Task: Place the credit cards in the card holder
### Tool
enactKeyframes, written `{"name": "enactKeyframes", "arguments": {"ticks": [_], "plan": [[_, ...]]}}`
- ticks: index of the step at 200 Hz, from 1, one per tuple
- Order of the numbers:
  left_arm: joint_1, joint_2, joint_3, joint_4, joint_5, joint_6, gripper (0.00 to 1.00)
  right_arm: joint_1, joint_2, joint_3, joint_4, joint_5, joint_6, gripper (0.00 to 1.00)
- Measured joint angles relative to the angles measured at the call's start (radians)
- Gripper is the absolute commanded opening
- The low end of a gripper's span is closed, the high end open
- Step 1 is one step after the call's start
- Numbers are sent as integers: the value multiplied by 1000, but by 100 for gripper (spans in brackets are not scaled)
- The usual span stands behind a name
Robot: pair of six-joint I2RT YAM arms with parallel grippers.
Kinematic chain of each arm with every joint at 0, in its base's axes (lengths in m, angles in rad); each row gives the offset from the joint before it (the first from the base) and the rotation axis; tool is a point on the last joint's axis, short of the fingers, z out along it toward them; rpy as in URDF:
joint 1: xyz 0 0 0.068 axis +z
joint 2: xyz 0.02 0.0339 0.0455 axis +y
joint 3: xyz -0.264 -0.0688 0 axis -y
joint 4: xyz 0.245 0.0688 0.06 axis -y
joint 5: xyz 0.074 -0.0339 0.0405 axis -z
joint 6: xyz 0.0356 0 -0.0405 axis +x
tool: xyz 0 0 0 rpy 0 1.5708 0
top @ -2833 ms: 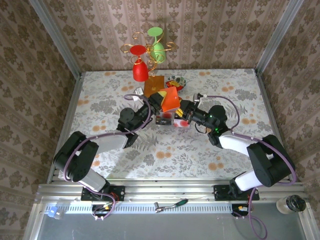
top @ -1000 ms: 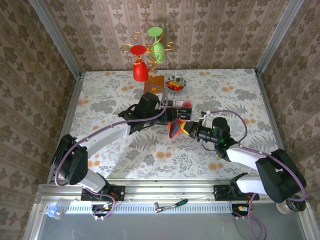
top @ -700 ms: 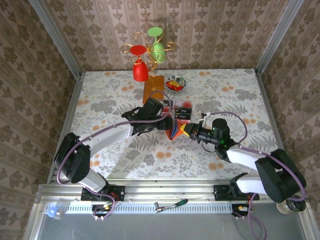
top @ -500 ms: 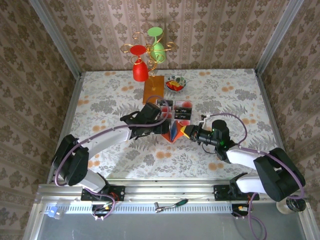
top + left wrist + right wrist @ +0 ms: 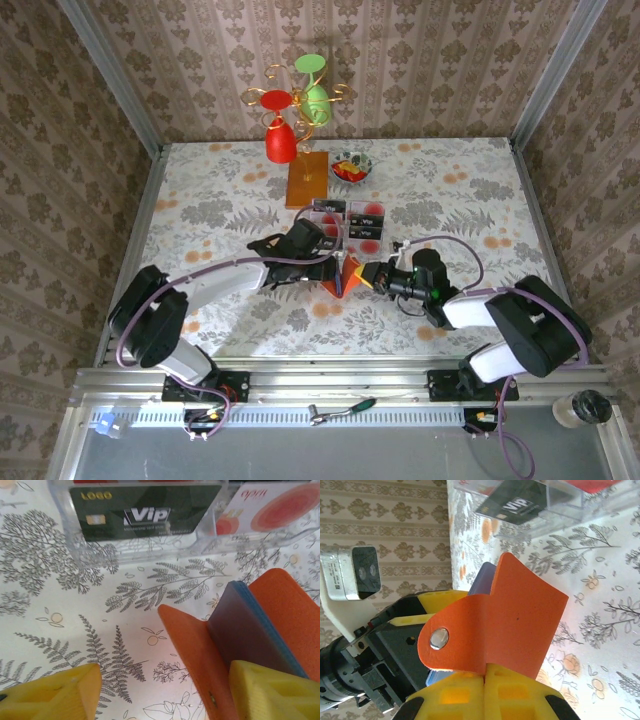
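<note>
Nearer the arm bases than a second ago, the card holder [image 5: 338, 280] stands open — right gripper [image 5: 485, 676] pinching its flap, left gripper [image 5: 160, 685] spread beside it.

Bright, even overhead light, soft short shadows, faint glare on the clear tray [image 5: 140, 555], near edges blurred

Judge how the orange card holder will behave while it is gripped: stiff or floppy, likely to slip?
The card holder probably flexes: its snap flap curves over where the right jaws pinch one edge. It seems light, since that single pinch holds it standing open. The blue inner leaf spreads away from the orange cover, so it may splay rather than lie flat.
</note>
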State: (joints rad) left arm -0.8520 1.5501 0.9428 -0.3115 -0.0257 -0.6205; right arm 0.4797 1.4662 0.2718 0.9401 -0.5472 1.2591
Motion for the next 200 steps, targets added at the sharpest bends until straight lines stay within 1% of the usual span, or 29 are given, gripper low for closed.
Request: {"name": "enactKeyframes", "arguments": {"ticks": [46, 70, 82, 97, 105, 134, 200], "plan": [[-25, 65, 0, 15, -2, 0, 67, 29, 101, -29, 93, 27, 1, 0], [-31, 82, 0, 24, -5, 0, 65, 41, 118, -47, 113, 48, 0, 0], [-35, 87, 0, 25, -10, 1, 62, 50, 118, -52, 112, 61, 0, 0], [-41, 89, 0, 25, -22, 7, 54, 64, 117, -57, 111, 82, -3, 0], [-45, 89, -2, 24, -29, 10, 53, 72, 111, -62, 107, 98, -4, 0], [-51, 89, -24, 27, -43, 13, 53, 115, 49, -88, 50, 182, -12, 0], [-79, 88, -41, 28, -75, 15, 57, 200, -153, -136, -145, 435, -18, 0]]}}
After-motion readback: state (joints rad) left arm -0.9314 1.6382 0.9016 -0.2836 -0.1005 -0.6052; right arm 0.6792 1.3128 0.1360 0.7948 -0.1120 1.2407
